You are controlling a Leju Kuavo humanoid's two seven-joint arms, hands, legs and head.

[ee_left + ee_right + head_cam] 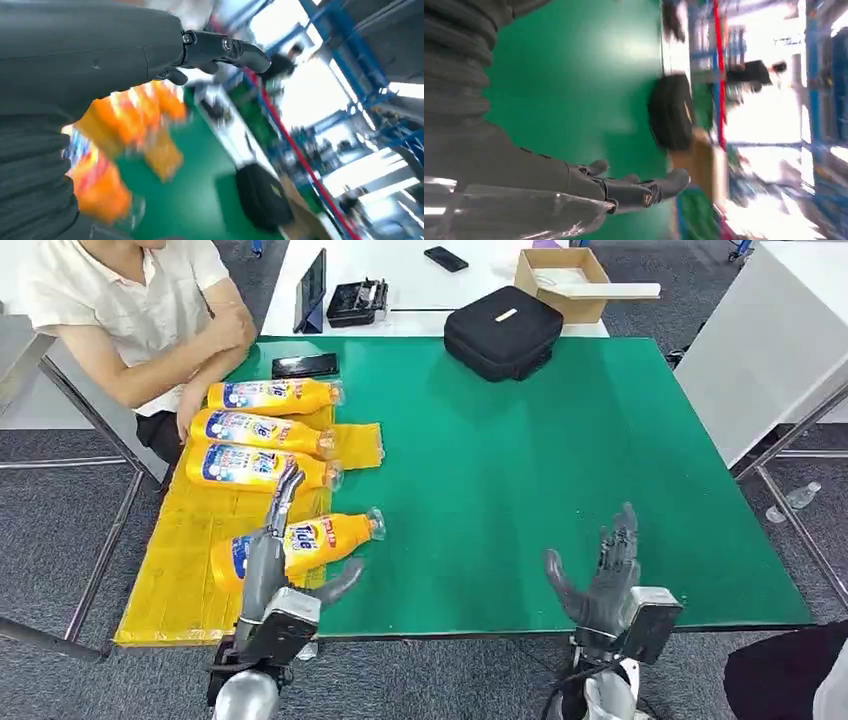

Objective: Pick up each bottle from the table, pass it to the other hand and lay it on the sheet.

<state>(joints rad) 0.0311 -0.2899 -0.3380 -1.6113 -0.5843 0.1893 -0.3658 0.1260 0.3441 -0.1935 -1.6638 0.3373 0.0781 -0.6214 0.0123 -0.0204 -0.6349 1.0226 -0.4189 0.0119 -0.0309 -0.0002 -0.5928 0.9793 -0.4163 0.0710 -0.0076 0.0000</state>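
We see four bottles (262, 432) lying in a row on the yellow sheet (180, 580), so both our left hand (283, 575) and right hand (600, 575) hover spread and empty, likely because nothing is left on the green table (560, 470).

Blurred bottles (125, 120), left wrist view.

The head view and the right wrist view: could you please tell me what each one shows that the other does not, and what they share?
Head view alone: four bottles lying on the yellow sheet, the nearest bottle by the left hand, a seated person, a phone.

Right wrist view alone: blurred blue racking beyond the tables.

Both: the right hand with fingers spread and empty, the green mat, the black case and the cardboard box.
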